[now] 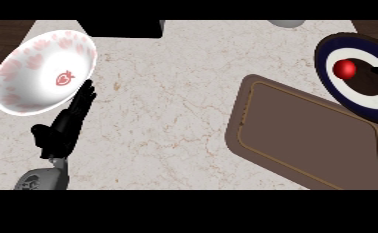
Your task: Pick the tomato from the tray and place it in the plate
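Head view of a pale marble counter [170, 102]. The tomato [344, 69], a small glossy red ball, lies on the white ring of the dark-rimmed plate [325, 72] at the right edge, apart from the brown tray [295, 137], which sits just below and to the left of the plate with nothing visible on it. A dark shape [368, 79] touches the tomato from the right; it is probably the right hand, but it is cut by the frame, so whether its fingers are open or curled cannot be told. The left hand [70, 122] rests at the lower left, fingers straight and close together, pointing up toward a white bowl [46, 72] with pink petal marks and a red emblem; it holds nothing. Judged from its look, the tomato should be light, smooth, prone to roll and slip, and soft enough to bruise; it is best taken across its widest girth, with fingers and thumb on opposite sides.
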Controlling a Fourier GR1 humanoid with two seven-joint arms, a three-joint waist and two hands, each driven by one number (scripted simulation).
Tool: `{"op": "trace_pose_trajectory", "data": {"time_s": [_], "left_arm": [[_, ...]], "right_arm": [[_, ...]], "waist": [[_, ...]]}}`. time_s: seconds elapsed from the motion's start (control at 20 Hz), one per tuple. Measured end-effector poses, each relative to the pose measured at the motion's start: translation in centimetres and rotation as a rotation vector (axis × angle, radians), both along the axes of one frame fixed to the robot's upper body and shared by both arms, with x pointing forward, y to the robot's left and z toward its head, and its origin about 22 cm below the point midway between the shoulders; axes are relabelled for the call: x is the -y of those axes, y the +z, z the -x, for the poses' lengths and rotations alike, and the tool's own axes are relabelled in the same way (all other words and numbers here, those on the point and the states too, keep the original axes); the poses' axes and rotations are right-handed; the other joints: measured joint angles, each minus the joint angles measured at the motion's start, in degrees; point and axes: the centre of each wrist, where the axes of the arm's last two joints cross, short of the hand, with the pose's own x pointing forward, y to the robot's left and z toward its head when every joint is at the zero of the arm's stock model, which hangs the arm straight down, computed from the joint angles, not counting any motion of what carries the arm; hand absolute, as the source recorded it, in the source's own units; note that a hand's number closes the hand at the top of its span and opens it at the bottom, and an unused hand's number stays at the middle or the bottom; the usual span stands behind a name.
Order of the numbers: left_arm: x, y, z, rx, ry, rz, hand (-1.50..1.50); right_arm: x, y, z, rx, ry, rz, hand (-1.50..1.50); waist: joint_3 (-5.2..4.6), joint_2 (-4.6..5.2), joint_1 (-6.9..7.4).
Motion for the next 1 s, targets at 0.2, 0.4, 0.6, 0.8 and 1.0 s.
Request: {"op": "trace_pose_trajectory", "data": {"time_s": [0.2, 0.4, 0.6, 0.8, 1.0], "left_arm": [[0.2, 0.0, 0.2, 0.003, 0.005, -0.003, 0.00], [-0.2, 0.2, 0.0, 0.000, -0.001, -0.001, 0.00], [0.0, 0.4, -0.1, 0.002, 0.003, 0.004, 0.00], [-0.2, 0.6, -0.1, 0.012, 0.004, 0.010, 0.00], [-0.5, 0.4, 0.0, 0.014, 0.006, 0.011, 0.00]], "right_arm": [[0.4, 0.1, 0.2, 0.072, -0.025, -0.120, -1.50], [2.1, 0.2, 1.7, 0.167, -0.061, -0.275, -1.50], [4.6, -0.1, 4.5, 0.235, -0.054, -0.419, -1.50], [6.8, -1.3, 7.8, 0.282, -0.047, -0.496, -1.50], [8.7, -2.3, 11.3, 0.302, -0.031, -0.509, -1.50]], "waist": [[0.05, 0.05, 0.00], [0.13, 0.19, -0.17], [0.21, 0.24, -0.32], [0.35, 0.48, -0.22], [0.47, 0.64, -0.33]]}}
